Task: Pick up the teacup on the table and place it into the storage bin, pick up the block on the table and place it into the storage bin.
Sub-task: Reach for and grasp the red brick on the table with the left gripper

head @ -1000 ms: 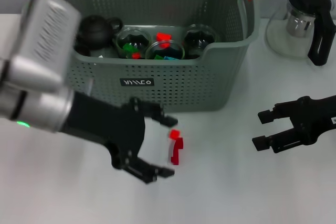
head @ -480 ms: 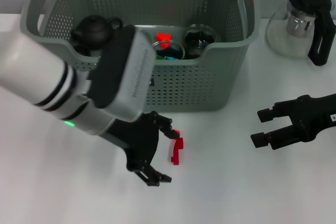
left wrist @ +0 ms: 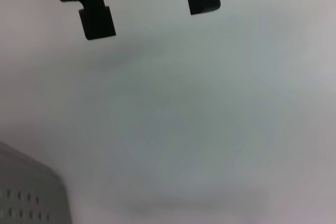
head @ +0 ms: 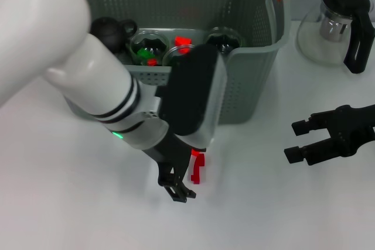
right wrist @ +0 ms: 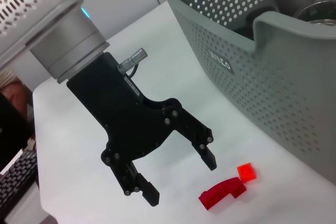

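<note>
A red block [head: 197, 168] lies on the white table in front of the storage bin [head: 246, 80]; in the right wrist view the red block [right wrist: 222, 193] shows as a curved piece with a small red cube [right wrist: 246, 172] beside it. My left gripper [head: 183, 180] hangs open just left of the block, nothing between its fingers [right wrist: 179, 179]; the block sits outside the nearer fingertip [right wrist: 209, 159]. The left wrist view shows only my left gripper [left wrist: 149, 9] over bare table and a corner of the bin. Glass teacups [head: 149, 48] stand inside the bin. My right gripper [head: 295, 140] rests open at the right.
A glass teapot with a black handle [head: 341, 20] stands at the back right. A dark teapot [head: 109, 30] sits in the bin's left end. My bulky left arm [head: 88, 80] covers the bin's front left. The bin wall [right wrist: 273, 66] rises close behind the block.
My left arm has swung right and turned its wrist, so the gripper now points down close beside the block. The block and the right gripper have barely moved.
</note>
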